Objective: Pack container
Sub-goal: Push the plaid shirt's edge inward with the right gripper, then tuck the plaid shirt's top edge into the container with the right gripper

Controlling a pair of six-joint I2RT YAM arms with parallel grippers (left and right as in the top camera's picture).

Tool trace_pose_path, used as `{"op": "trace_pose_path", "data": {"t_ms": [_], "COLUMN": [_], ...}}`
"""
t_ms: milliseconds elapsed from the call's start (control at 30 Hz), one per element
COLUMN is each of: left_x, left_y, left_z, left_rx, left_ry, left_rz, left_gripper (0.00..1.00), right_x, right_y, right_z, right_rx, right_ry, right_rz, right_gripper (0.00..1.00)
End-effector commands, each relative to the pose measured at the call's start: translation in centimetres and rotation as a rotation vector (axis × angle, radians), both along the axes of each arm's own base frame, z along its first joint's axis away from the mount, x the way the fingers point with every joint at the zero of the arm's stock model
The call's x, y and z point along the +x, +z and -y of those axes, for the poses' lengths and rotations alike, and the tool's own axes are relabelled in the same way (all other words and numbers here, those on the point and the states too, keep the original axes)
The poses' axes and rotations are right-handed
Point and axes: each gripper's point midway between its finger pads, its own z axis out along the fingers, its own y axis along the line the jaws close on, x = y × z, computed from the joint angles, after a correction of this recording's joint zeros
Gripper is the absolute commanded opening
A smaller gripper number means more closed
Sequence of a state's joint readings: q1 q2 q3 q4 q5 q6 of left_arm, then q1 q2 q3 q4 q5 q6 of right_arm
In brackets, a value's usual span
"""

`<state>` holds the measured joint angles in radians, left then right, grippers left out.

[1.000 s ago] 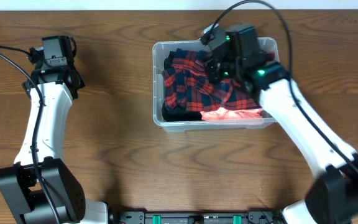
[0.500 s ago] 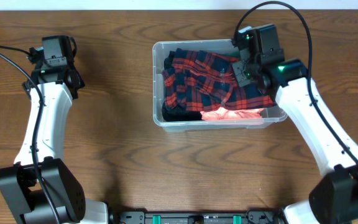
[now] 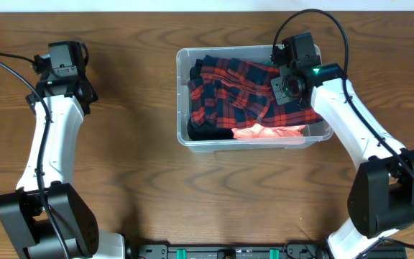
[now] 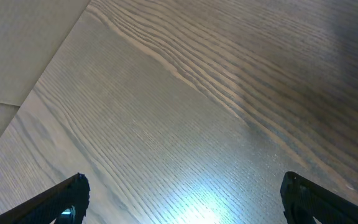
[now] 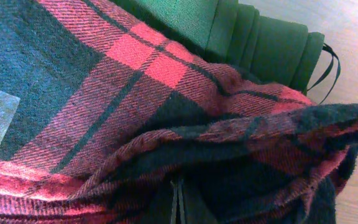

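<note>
Overhead: brown wood-grain table, pale strip past its far edge. Clear container sits right of centre toward the far side, long axis left-right, open side up, plaid cloth inside. Right gripper is over its far-right corner; left gripper is well apart, far left.
Left wrist: jaws spread wide above the wood.
Right wrist: jaws pressed together down at the plaid; green fabric beyond.

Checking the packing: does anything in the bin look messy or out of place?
The red plaid cloth lies bunched in rumpled folds, not flat, in the container, and a coral garment is wedged against its near wall. Nothing spilled.
</note>
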<state>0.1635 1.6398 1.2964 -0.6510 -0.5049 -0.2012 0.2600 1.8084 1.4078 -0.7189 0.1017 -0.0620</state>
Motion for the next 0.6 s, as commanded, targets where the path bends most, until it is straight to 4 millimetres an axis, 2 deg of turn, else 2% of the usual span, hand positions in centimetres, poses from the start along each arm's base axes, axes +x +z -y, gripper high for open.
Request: {"op": "trace_pose_path", "data": {"t_ms": [0,133,300,433,567], "left_x": [0.0,0.0,0.0,0.0,0.0], "left_y": [1.1,1.1,1.1,1.1,1.1], "left_z": [-0.4,-0.4,-0.4,-0.4,-0.4], "left_rx": [0.021,0.021,0.021,0.021,0.021], "left_ry": [0.004,0.004,0.004,0.004,0.004], "left_rz": [0.014,0.014,0.014,0.014,0.014], "left_gripper": [0.98,0.98,0.98,0.98,0.98], "right_x": [0.6,-0.2,-2.3,-3.7,-4.9], "right_y": [4.6,9.1,13.4,13.7,11.8], "right_z": [-0.1,-1.0,-5.3,-8.1,-10.6], "right_rx": [0.037,0.12,0.29,0.327,0.324], "right_ry": [-0.016,0.019,0.162,0.241,0.296], "right_rz": [0.103,0.192,0.254,0.241,0.186], "right_gripper": [0.01,0.01,0.01,0.01,0.01]}}
